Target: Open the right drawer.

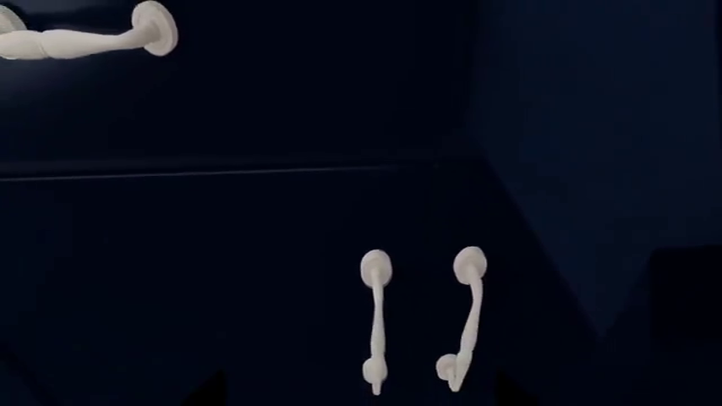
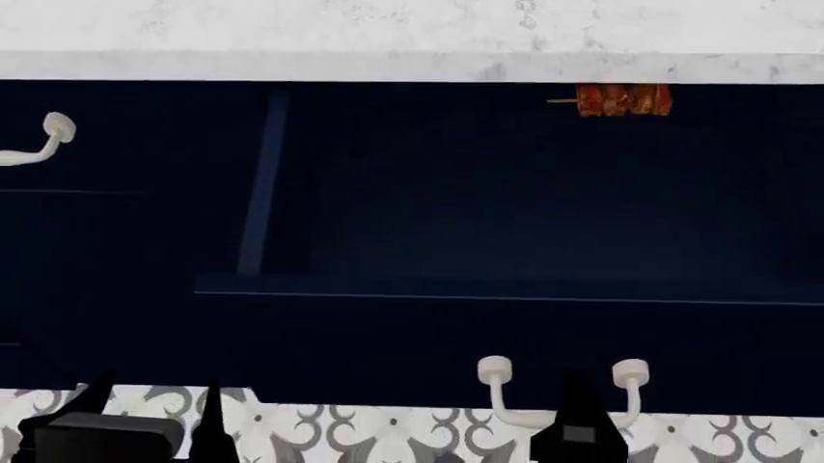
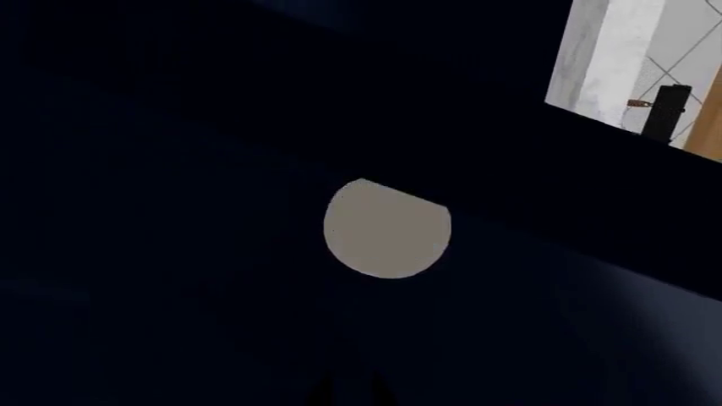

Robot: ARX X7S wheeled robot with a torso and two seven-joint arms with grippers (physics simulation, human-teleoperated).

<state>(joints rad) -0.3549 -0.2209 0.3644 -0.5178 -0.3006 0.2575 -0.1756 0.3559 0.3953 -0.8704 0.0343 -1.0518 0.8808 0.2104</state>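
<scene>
In the head view, the right gripper (image 2: 580,424) hides the middle of the right drawer's pull (image 2: 515,417), and the bottom edge cuts its body off. The left gripper (image 2: 142,429) is cut off likewise. The twin drawer's pull (image 2: 37,145) runs past the left edge.

In the right wrist view, one round mount (image 3: 387,228) shows; most of the rest is dark.

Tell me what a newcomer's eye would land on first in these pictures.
First, the wide dark navy right drawer, pulled out below the white marbled countertop, its off-white curved pull at the front with the right gripper just before it. Next, a reddish-brown skewer of food at the drawer's back right. The head view's far left shows the twin drawer's off-white pull.
</scene>
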